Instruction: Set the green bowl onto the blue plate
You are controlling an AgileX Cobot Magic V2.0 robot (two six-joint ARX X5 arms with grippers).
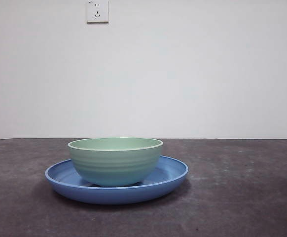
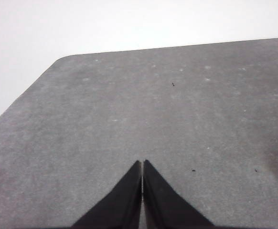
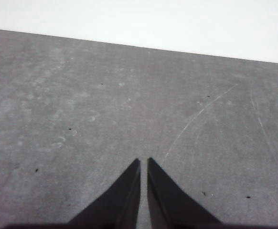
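Observation:
The green bowl [image 1: 115,160] stands upright inside the blue plate [image 1: 173,174] on the dark table, left of centre in the front view. No arm shows in that view. In the left wrist view my left gripper [image 2: 142,163] is shut, its jaws pressed together over bare table, with nothing held. My right gripper [image 3: 144,161] in the right wrist view is shut too, only a thin slit between its jaws, over bare table. Neither wrist view shows the bowl or the plate.
A white wall with a socket [image 1: 97,11] rises behind the table. The table's rounded corner [image 2: 62,58] and far edge show in the left wrist view. Grey tabletop [image 1: 242,187] lies to the right of the plate.

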